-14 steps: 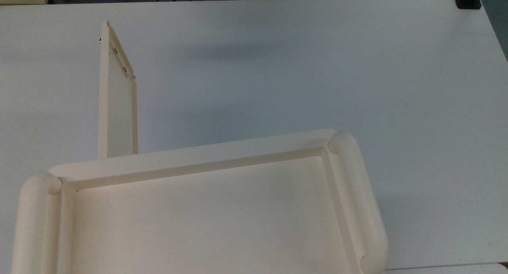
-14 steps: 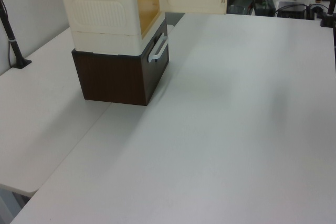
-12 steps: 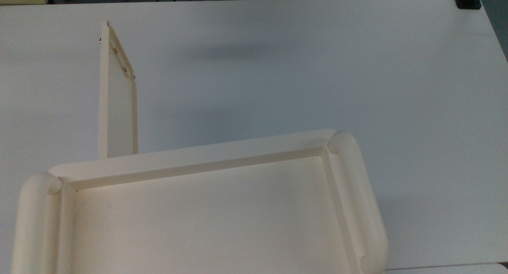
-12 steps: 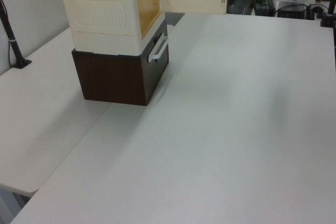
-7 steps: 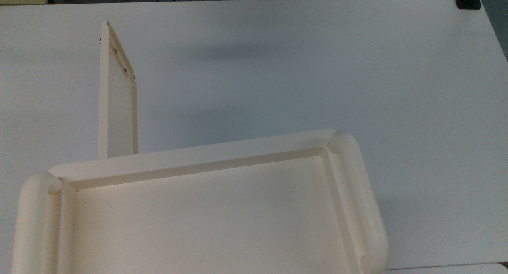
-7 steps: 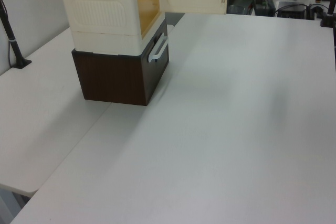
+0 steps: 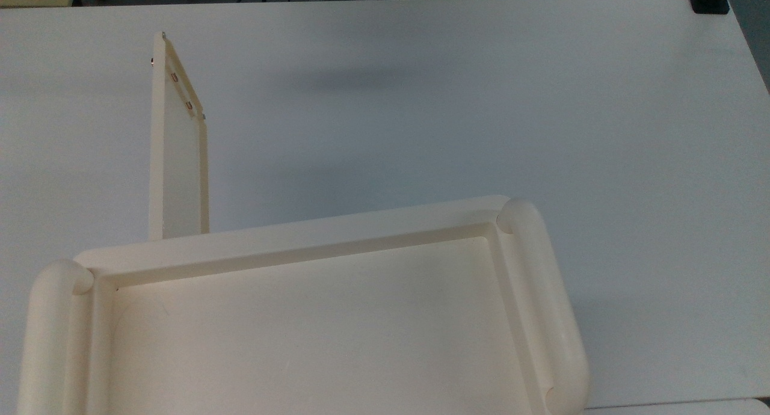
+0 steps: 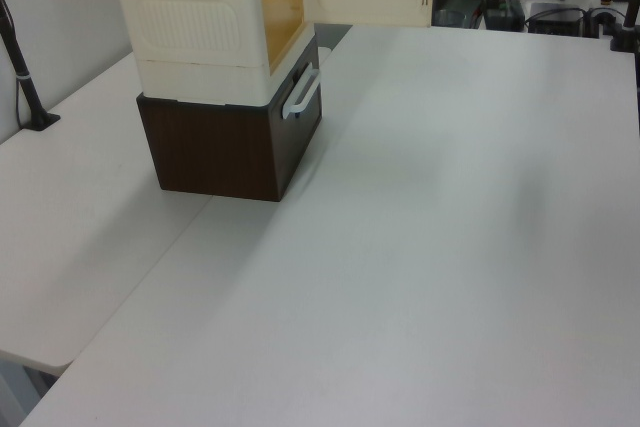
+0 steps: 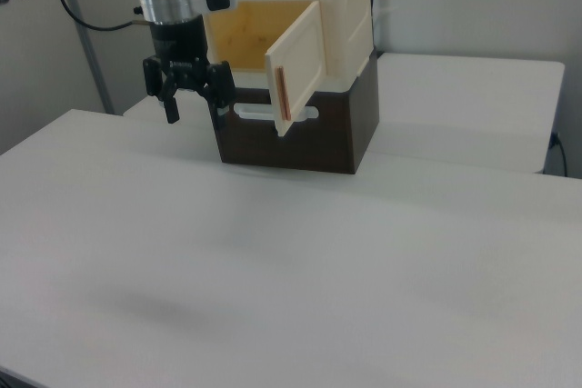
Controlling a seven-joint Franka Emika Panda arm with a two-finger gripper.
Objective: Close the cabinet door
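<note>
While the gripper [image 9: 192, 114] hangs upper left in the right view, fingers spread wide and holding nothing, door [image 9: 298, 66] swung open just right of it, cabinet [image 9: 300, 6] upper middle on a dark base [image 9: 300, 138], no readable writing anywhere

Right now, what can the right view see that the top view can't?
The right view alone: the gripper, open, hanging above the table at the right view's left of the cabinet door, the cabinet's yellowish inside, and the dark brown box underneath with its white handle.

The top view alone: the cabinet's tray-like top with thick rounded rims.

Both: the cream cabinet, its door swung wide open, and the white table.
</note>
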